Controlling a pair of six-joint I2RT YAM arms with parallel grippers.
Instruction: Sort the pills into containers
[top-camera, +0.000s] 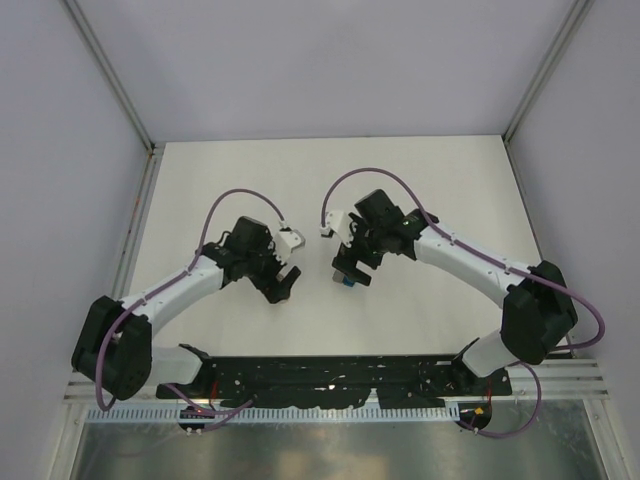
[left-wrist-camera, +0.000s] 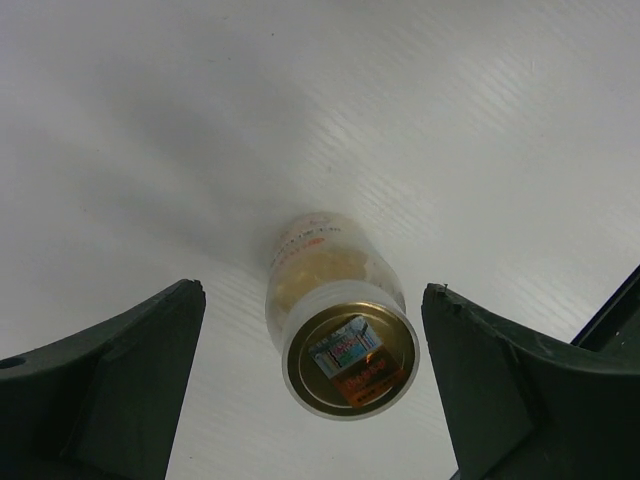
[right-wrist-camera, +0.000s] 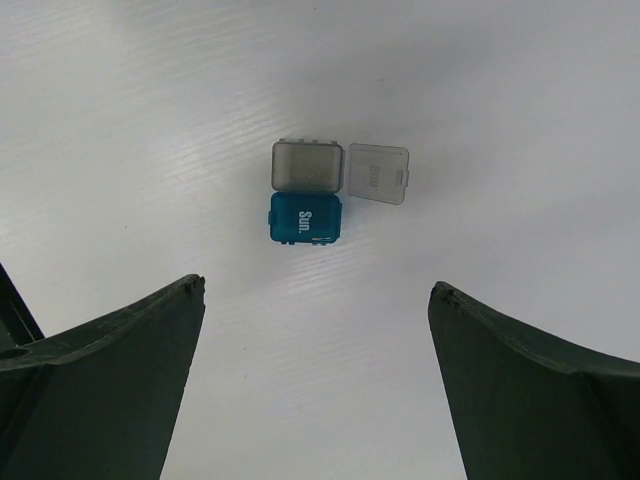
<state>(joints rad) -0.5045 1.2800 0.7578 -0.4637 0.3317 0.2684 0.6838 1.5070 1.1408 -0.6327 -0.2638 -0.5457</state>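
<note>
Hanging over the vial (left-wrist-camera: 335, 320), left pincer (left-wrist-camera: 312, 295) spread wide, the left-hand dark finger well clear of it, the right-hand one almost against its cap, gripping nothing. Vial sits between the fingers in the left wrist view, its gold-rimmed cap (left-wrist-camera: 350, 358) turned toward the camera, an orange-brown label on top. Body clear; pale yellowish contents (left-wrist-camera: 310, 265) show through the wall, too blurred to tell piece from piece. Whether the vial stands or lies, cannot tell.

Right pincer (right-wrist-camera: 315, 290) likewise wide, empty, fingers (right-wrist-camera: 110, 390) apart at the bottom edge of its own view. Beyond the tips, on the white tabletop (right-wrist-camera: 520, 90), two small boxes touching edge to edge: grey box (right-wrist-camera: 307, 165) farther from the pincer, teal box (right-wrist-camera: 307, 220) nearer. Grey box has its lid (right-wrist-camera: 378, 172) swung flat open to the side; inside looks bare, though it is small and dim. Teal box shut, marked "Sun." in white.

Overhead view: left pincer (top-camera: 285, 283) and right pincer (top-camera: 350, 270) face each other near mid tabletop (top-camera: 300, 170), close but apart. Speck of teal (top-camera: 346, 283) shows under the right one. Vial hidden beneath the left arm there.
</note>
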